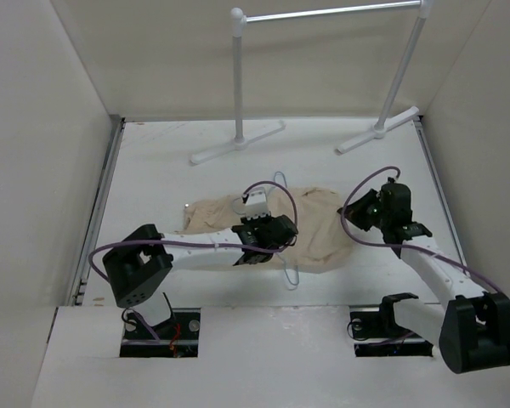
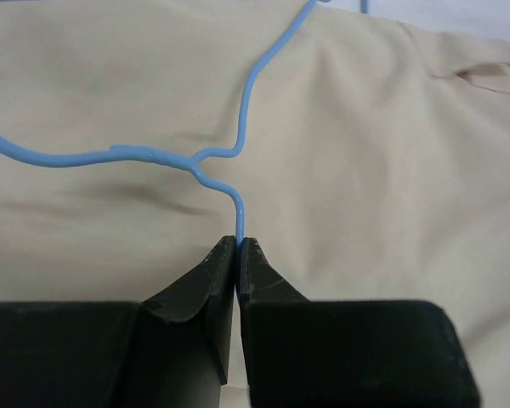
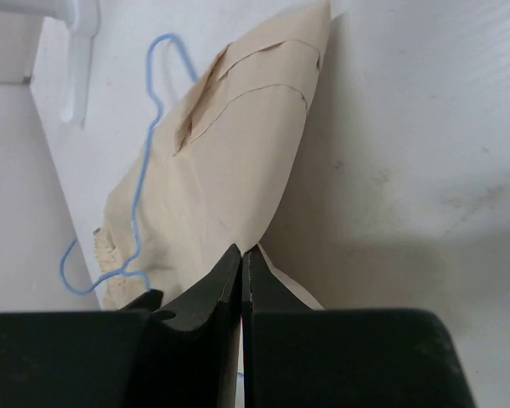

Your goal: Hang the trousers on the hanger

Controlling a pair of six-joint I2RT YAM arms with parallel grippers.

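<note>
The beige trousers point(image 1: 316, 223) lie folded in a heap at the table's middle. The hanger point(image 1: 291, 270) is a thin pale blue wire lying across them, its hook toward the left. My left gripper point(image 1: 268, 234) is over the trousers' middle. In the left wrist view it point(image 2: 239, 242) is shut on the hanger point(image 2: 238, 127) wire just below the twisted neck, over the trousers point(image 2: 365, 153). My right gripper point(image 1: 361, 210) is at the trousers' right edge. In the right wrist view it point(image 3: 242, 252) is shut on the trousers point(image 3: 238, 144) edge, with the hanger point(image 3: 144, 161) beyond.
A white-poled garment rack point(image 1: 238, 76) with a metal rail stands at the back, its feet point(image 1: 378, 132) on the table. One rack post shows in the right wrist view point(image 3: 78, 51). White walls enclose the table on the left, right and back.
</note>
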